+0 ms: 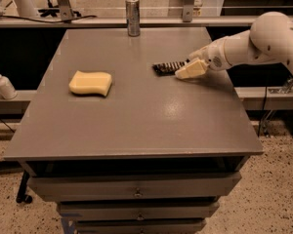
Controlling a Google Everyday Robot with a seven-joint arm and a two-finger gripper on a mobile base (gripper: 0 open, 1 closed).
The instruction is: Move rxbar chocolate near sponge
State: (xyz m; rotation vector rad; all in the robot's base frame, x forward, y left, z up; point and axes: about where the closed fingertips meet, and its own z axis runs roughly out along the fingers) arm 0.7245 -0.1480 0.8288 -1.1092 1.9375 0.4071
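The rxbar chocolate (166, 68) is a small dark flat bar with pale marks, lying on the grey table (136, 116) right of centre. The sponge (91, 83) is a pale yellow wavy block on the table's left half, well apart from the bar. The gripper (188, 70) on the white arm reaches in from the right and sits low at the bar's right end, its cream fingers (193, 69) touching or overlapping that end.
An upright silver can (133, 16) stands at the table's far edge. A white bottle (3, 84) stands on a shelf left of the table. Drawers (136, 191) are below the tabletop. Rails and frame posts run behind the table.
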